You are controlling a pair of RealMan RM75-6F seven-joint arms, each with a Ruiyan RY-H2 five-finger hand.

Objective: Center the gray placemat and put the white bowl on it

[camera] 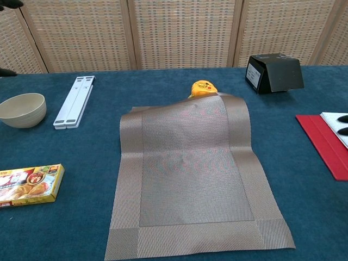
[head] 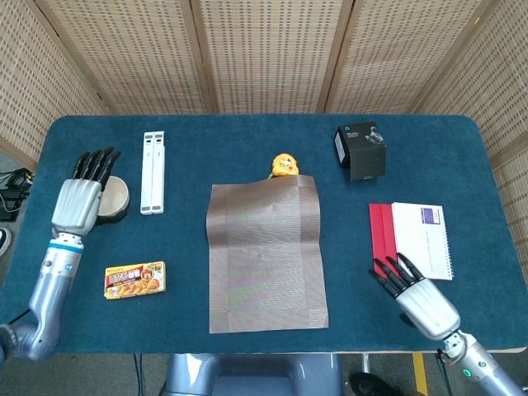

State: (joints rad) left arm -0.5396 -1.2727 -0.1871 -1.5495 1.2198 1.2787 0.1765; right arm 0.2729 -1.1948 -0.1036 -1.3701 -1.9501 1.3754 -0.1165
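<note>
The gray placemat (head: 264, 254) (camera: 193, 179) lies in the middle of the blue table, its far right corner riding up on a yellow tape measure (head: 284, 164) (camera: 202, 87). The white bowl (camera: 22, 110) stands at the table's left side; in the head view it (head: 115, 196) is partly hidden behind my left hand (head: 80, 200). That hand hovers above the bowl with fingers straight and apart, holding nothing. My right hand (head: 417, 297) is low at the front right, fingers spread, empty; only its fingertips (camera: 342, 124) show in the chest view.
A white folding stand (head: 153, 172) lies right of the bowl. A snack box (head: 134, 280) sits at the front left. A black box (head: 360, 151) stands at the back right. A red folder with a white notebook (head: 419, 240) lies at the right.
</note>
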